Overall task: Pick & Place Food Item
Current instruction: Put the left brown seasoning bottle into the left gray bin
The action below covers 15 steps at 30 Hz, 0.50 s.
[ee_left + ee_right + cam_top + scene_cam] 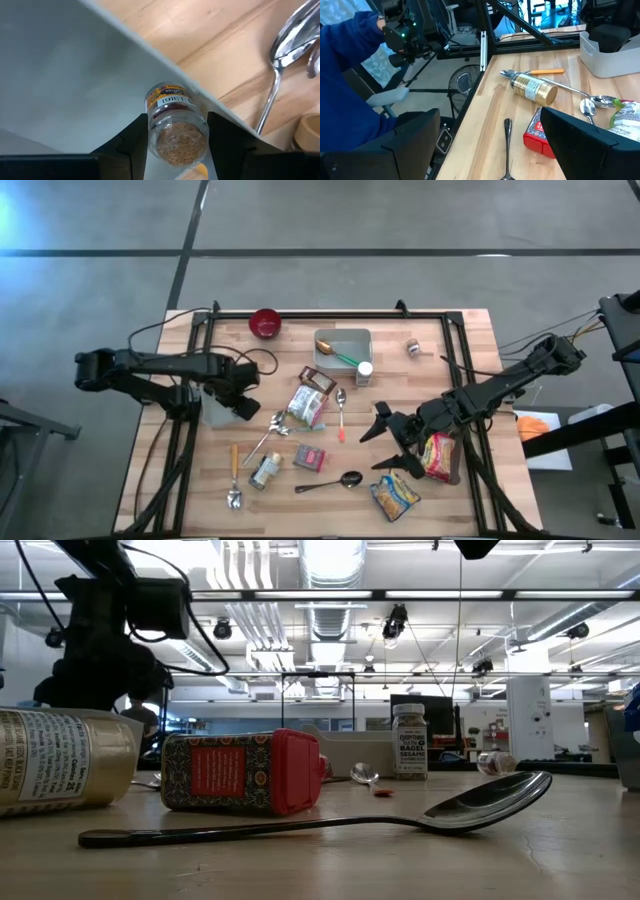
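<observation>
A small clear glass spice jar [176, 125] of tan granules sat clamped in the left gripper [177, 137] over a smooth grey bin [218, 410] at the table's [450, 510] left. The right gripper [390, 442] hung open beside snack packets [440, 457]; shiny metal spoons [287, 45] lay nearby.

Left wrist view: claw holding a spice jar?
Yes, the left claw has a clear spice jar clamped between its two fingers over the gray bin.

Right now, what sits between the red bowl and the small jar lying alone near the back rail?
A grey tray holding a green-handled spoon lies between the red bowl and the small jar, as the high view shows.
</observation>
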Each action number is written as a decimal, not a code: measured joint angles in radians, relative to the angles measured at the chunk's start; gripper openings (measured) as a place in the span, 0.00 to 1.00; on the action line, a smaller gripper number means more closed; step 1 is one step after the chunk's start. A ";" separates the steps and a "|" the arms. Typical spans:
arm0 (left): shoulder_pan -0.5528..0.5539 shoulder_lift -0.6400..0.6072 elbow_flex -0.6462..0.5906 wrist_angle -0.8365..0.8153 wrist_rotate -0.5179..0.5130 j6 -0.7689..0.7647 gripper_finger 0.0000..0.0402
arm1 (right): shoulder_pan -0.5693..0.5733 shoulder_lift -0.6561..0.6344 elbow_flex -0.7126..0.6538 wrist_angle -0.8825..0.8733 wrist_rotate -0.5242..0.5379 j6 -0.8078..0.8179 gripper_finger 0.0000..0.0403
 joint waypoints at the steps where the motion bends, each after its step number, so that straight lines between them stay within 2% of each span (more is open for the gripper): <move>1: 0.000 0.004 0.001 0.007 0.002 0.003 0.40 | 0.000 0.000 0.000 0.000 0.000 0.000 0.85; 9: 0.000 0.004 0.001 0.006 0.004 0.009 0.40 | 0.000 0.000 0.000 0.000 0.000 0.000 0.85; 15: 0.000 0.007 -0.003 0.002 -0.001 0.009 0.65 | 0.000 0.000 0.000 0.000 0.000 0.000 0.85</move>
